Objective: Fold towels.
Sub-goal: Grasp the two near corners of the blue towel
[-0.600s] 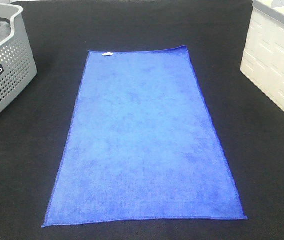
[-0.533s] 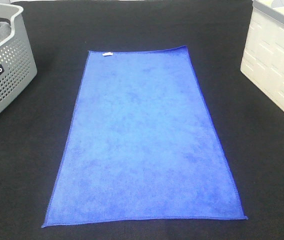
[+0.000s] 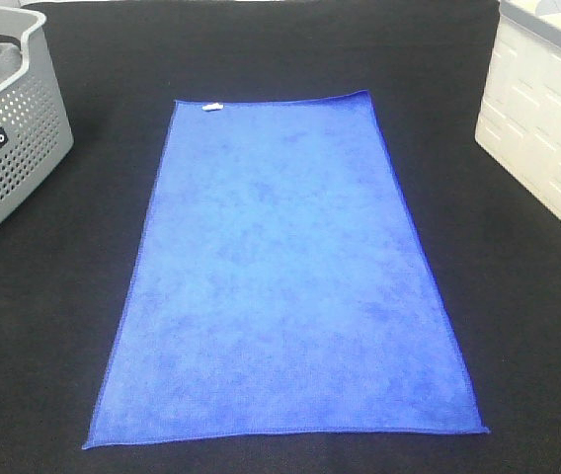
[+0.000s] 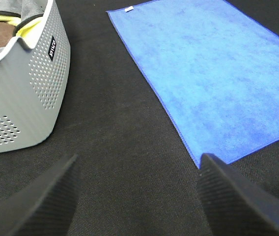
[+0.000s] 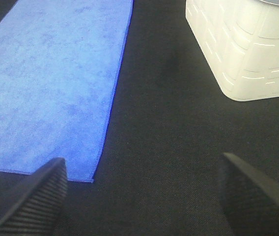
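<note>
Left gripper (image 4: 137,199) jaws wide apart, empty; right gripper (image 5: 142,196) same. Flat blue towel (image 3: 285,276), one corner just ahead of each.

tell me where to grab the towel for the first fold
Its two near corners: left gripper on the left corner, right gripper on the right corner, coming low from the near edge. The towel lies flat, each corner just ahead of open jaws.

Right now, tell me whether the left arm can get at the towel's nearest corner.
Probably yes. The towel corner lies flat just ahead of the open left fingers, only bare black tabletop between; the grey basket stands aside.
</note>
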Available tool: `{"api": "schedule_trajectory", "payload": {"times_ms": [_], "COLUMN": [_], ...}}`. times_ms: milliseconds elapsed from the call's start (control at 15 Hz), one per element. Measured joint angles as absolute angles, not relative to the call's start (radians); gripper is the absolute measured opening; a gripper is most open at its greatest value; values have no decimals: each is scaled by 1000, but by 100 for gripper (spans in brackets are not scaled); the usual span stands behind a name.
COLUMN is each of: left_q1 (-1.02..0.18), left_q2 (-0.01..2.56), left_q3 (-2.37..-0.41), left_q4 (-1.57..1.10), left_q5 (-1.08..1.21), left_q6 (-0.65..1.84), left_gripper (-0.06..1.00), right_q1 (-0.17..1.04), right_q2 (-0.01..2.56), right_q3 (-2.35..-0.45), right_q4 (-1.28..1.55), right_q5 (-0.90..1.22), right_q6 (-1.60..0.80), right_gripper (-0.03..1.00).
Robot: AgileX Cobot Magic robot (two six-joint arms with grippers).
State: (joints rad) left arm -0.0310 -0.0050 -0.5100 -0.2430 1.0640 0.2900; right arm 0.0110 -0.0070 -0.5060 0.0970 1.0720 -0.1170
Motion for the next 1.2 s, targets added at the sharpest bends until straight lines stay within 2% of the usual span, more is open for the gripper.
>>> {"api": "schedule_trajectory", "payload": {"times_ms": [1200], "left_q1": [-31], "left_q2": [-5], "left_q3": [-510], "left_q4": [-243], "left_q5": [1064], "left_q6": [290], "left_gripper": [65], "right_q1": [11], "right_q2": [-7], "right_q3": [-506], "right_q4": [97], "right_q5": [1072], "right_q6": [-117], "right_gripper": [78]}}
